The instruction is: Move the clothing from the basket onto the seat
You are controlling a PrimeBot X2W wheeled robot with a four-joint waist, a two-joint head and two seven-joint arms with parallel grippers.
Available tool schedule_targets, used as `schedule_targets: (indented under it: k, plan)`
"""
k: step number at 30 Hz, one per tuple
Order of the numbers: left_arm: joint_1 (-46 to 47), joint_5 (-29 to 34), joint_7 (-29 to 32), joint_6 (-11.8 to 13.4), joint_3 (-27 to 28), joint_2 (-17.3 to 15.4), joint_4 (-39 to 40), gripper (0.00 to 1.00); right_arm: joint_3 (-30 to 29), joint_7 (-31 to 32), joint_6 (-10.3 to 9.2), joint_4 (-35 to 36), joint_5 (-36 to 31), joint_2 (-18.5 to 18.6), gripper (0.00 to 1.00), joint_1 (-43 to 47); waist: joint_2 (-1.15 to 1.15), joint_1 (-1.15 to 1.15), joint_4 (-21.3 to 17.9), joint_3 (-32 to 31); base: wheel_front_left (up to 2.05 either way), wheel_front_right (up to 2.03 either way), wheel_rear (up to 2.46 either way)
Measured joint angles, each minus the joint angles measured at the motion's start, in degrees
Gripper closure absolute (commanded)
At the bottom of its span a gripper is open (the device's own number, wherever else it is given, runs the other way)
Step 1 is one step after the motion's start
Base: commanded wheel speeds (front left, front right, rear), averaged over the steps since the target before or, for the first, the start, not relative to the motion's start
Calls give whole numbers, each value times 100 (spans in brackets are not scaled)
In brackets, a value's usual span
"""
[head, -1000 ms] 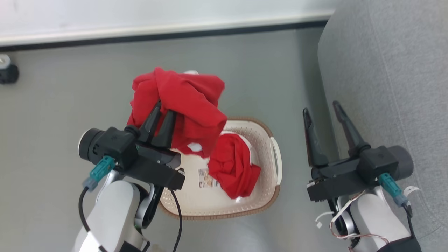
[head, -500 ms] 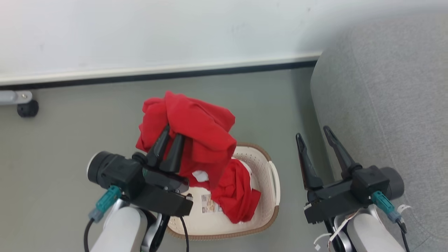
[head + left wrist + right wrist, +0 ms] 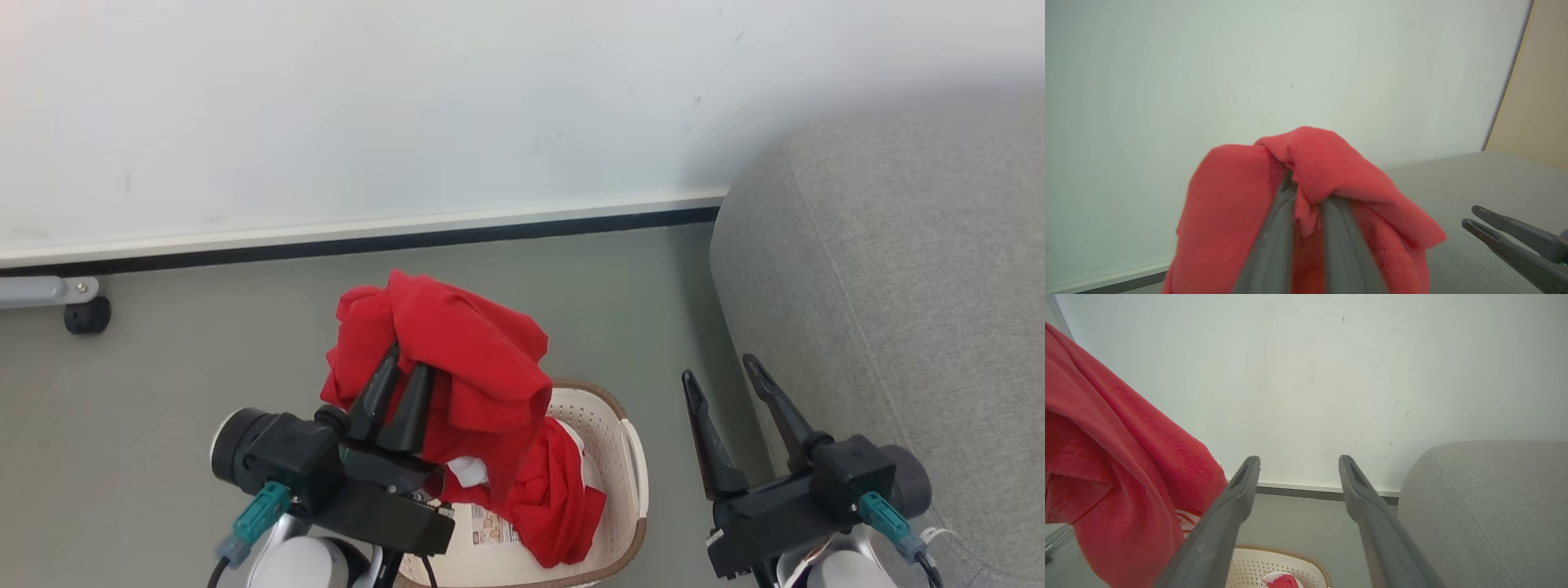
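Red clothing (image 3: 473, 359) — hanging, end in basket (image 3: 602, 433)

Clothing (image 3: 465, 367) hangs over the basket (image 3: 624, 457), lower end inside. Left tool (image 3: 408, 363) is left of the basket, right tool (image 3: 718, 367) right of it, seat (image 3: 898, 286) farther right, wall (image 3: 490, 122) behind it.

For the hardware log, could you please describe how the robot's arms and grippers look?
Both the left gripper and right gripper have two long, tapered dark grey fingers on a boxy black body with a teal connector. The forearms are white; a black cable trails from the left.
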State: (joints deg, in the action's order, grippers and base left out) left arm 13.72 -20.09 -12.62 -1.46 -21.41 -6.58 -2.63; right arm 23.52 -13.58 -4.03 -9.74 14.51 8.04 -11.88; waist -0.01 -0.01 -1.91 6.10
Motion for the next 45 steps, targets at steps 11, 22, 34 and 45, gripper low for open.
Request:
schedule_targets:
  k: [11, 22, 34, 45]
  plan:
    - [-167, -2, 194, 122, -40, -9, 316, 100, 12, 142, 0, 226, 19, 42, 0, 196, 1, 1, -32, -161, 0, 0, 0]
    - [-253, -4, 343, 201, -41, -13, 477, 100, 8, 244, -7, 388, 24, 66, 0, 255, 1, 1, -57, -195, 0, 0, 0]
    - [-254, -10, 465, 254, -41, -26, 590, 100, 38, 303, -26, 586, 25, 66, 0, 299, 1, 1, -82, -198, 0, 0, 0]
    - [-246, -9, 556, 293, -93, -20, 679, 100, 780, 442, 309, 1003, 9, -168, 0, 180, 1, 1, -51, -162, 0, 0, 0]
